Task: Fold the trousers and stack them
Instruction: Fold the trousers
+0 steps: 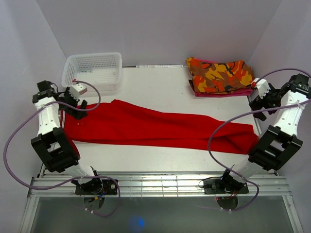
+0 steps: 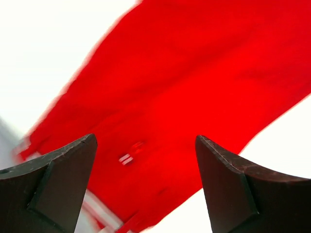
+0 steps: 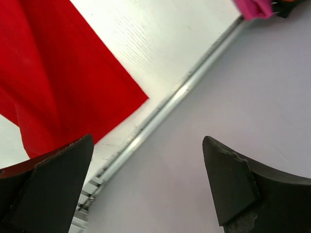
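Observation:
The red trousers [image 1: 155, 128] lie stretched across the table from left edge to right edge, folded lengthwise. My left gripper [image 1: 77, 108] is open, hovering over the waist end at the far left; its wrist view shows the red cloth [image 2: 184, 87] with a small white label below the spread jaws [image 2: 146, 160]. My right gripper [image 1: 256, 108] is open and empty at the right table edge, just beyond the leg ends; its wrist view shows the cloth's corner [image 3: 58, 82] to the left and the table's metal rail [image 3: 160, 116] under the jaws [image 3: 148, 160].
A white plastic basket [image 1: 93, 70] stands at the back left. A folded camouflage garment [image 1: 219, 75] in orange, red and yellow lies at the back right on a pink layer [image 3: 255, 7]. Grey walls close in left and right.

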Controlling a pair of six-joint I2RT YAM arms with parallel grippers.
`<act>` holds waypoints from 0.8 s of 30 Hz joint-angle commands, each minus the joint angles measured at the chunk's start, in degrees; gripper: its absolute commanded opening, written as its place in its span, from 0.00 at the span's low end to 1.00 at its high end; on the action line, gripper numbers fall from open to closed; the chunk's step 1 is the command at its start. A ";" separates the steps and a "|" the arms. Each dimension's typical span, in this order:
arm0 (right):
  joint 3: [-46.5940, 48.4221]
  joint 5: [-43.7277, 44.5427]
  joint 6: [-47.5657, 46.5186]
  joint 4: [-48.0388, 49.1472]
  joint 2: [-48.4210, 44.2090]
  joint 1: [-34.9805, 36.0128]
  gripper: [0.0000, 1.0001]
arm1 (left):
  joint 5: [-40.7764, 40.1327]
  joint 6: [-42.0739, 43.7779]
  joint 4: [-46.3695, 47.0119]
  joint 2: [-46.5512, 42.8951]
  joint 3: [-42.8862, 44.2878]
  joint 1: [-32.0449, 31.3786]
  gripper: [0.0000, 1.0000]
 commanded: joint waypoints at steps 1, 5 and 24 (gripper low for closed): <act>4.43 -3.80 5.62 -10.35 5.03 0.06 1.00 | 3.00 -9.14 3.86 0.57 -5.80 -4.74 0.93; 0.14 -2.49 3.59 -8.53 2.32 0.06 0.85 | -0.50 -14.34 8.44 3.82 -9.14 -6.60 0.88; -28.51 3.42 16.00 1.86 -5.33 4.98 0.46 | -16.95 -12.23 13.20 11.47 -18.39 -6.69 0.80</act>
